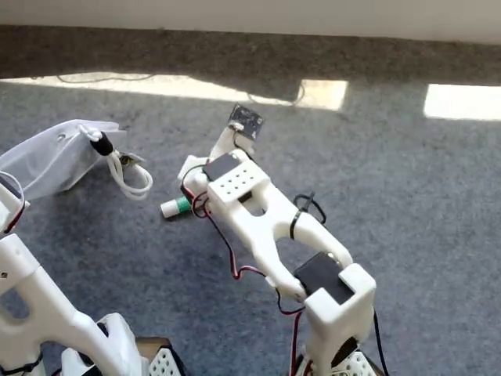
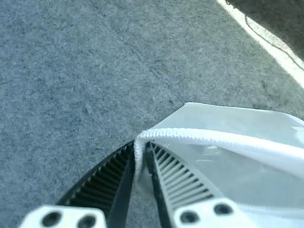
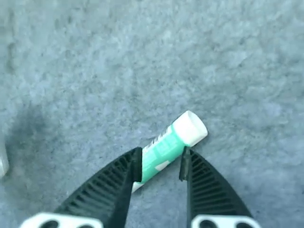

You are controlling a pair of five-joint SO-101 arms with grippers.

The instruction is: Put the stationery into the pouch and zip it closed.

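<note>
- We see the pouch (image 2: 228, 166) as smooth frosted plastic, its edge tape white woven cloth.
- We read the glue stick (image 3: 173, 142) as glossy plastic.
- We log the carpet (image 1: 407, 196) as rough matt pile.
- We see matt black ribbed plastic on the right gripper (image 3: 160, 164).

Down on the grey carpet (image 1: 391, 172), the translucent white plastic pouch (image 1: 47, 160) lay left of the green-and-white cylindrical glue stick (image 1: 176, 207), apart from it. The left gripper (image 2: 141, 144) pinched the pouch's rim, and the right gripper (image 3: 161, 153) sat astride the stick, still part open.

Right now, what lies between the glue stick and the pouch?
Between pouch and glue stick lies a white cord loop on grey carpet, in the high view.
</note>
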